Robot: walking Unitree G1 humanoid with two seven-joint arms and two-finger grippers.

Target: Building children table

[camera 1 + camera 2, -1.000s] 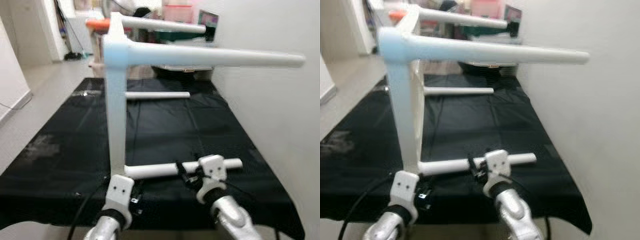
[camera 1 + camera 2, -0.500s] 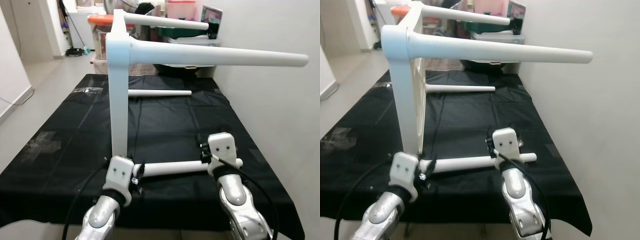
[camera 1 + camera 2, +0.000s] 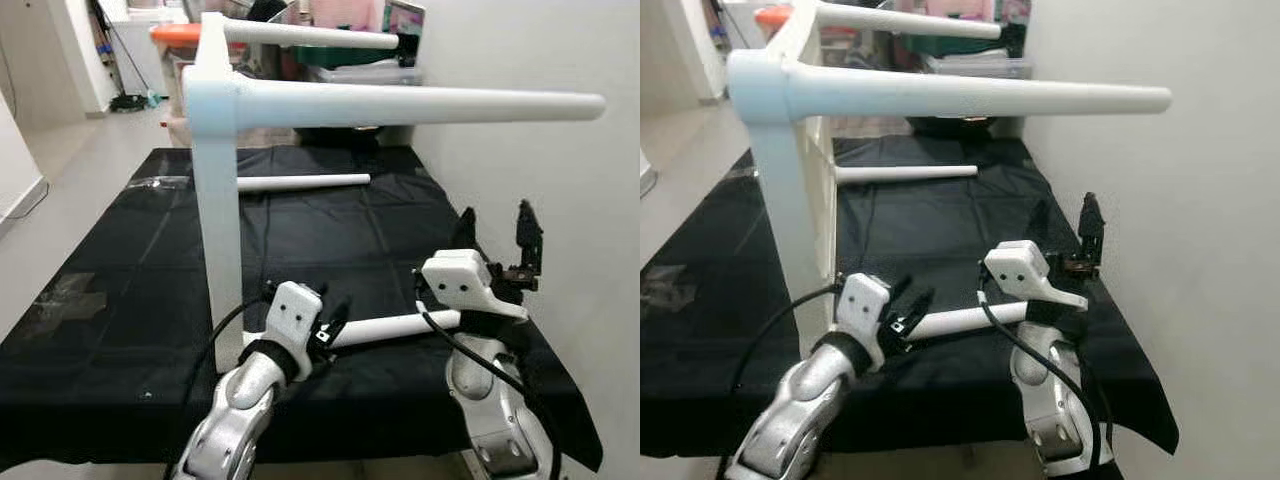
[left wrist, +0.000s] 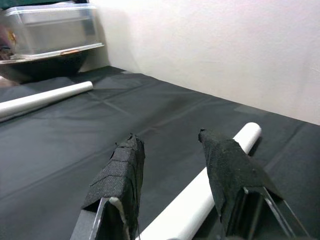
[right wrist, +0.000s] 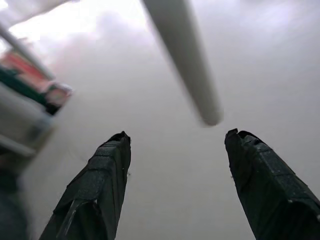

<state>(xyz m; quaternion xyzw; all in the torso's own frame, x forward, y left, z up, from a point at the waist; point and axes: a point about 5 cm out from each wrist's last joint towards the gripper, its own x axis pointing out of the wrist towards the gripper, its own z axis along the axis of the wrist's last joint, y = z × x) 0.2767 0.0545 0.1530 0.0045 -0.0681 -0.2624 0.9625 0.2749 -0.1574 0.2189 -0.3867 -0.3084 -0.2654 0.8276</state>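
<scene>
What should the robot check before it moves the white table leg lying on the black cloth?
1. Left gripper open above the near leg: ok.
2. Leg gripped: not ok, fingers not closed.
3. Right gripper open and raised, away from that leg: ok.
4. Table frame standing on its side on the black cloth: ok.
5. Leg seated in the frame's corner: cannot tell.
6. Far leg out of the way: ok.

Smooth matt white table legs (image 3: 400, 105); creased black cloth (image 3: 330, 235); silvery arms.
</scene>
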